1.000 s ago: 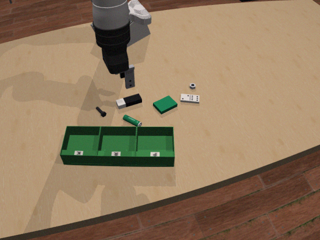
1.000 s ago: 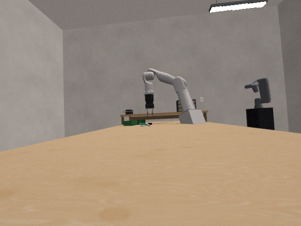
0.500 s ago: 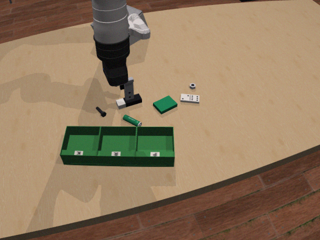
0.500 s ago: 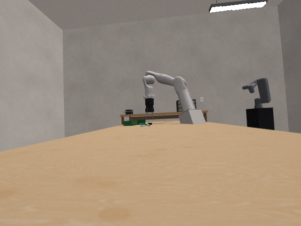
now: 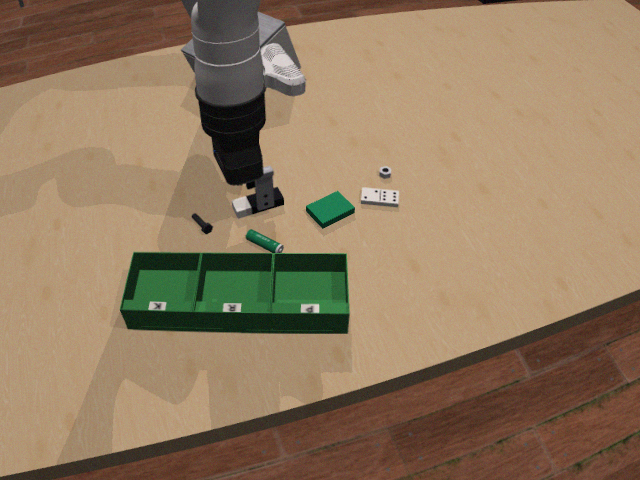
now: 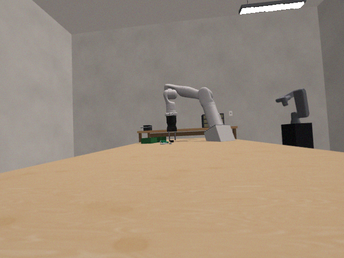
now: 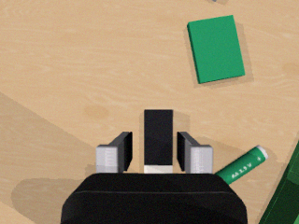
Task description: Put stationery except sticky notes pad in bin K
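Now gripper [image 7: 157, 156] open, fingers straddling black-white eraser [image 7: 159, 137], not gripping.

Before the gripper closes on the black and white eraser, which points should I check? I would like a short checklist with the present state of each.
1. Gripper open, holding nothing: ok.
2. Black and white rectangular eraser lies between the fingers: ok.
3. Fingers low enough to grip: cannot tell; the exterior view is too far.
4. Green cylindrical battery apart from the fingers: ok.
5. Compartment marked K of the green three-part bin holds nothing: ok.
6. Green sticky-note pad lies on the table, untouched: ok.
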Action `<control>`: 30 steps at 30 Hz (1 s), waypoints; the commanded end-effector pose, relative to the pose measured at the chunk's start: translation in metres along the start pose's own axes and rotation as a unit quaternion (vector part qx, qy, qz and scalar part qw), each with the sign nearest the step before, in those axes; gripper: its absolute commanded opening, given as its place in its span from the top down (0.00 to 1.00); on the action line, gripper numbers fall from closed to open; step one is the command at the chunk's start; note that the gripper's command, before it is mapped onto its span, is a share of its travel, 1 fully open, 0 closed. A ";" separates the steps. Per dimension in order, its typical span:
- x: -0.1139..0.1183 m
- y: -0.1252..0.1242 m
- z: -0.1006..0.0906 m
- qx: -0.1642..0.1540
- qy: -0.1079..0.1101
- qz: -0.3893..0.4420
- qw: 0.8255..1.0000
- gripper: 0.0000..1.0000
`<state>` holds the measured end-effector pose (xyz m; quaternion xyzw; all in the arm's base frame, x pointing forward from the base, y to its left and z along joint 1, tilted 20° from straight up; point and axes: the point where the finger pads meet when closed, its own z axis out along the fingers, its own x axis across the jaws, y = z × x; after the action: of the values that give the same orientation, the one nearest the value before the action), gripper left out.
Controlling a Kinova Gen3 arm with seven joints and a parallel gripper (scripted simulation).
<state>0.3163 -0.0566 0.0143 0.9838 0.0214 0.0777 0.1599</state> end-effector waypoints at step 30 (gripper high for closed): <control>0.002 0.003 0.012 0.000 0.000 0.001 1.000 0.25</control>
<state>0.3202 -0.0634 0.0043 0.9839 0.0205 0.0776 0.1598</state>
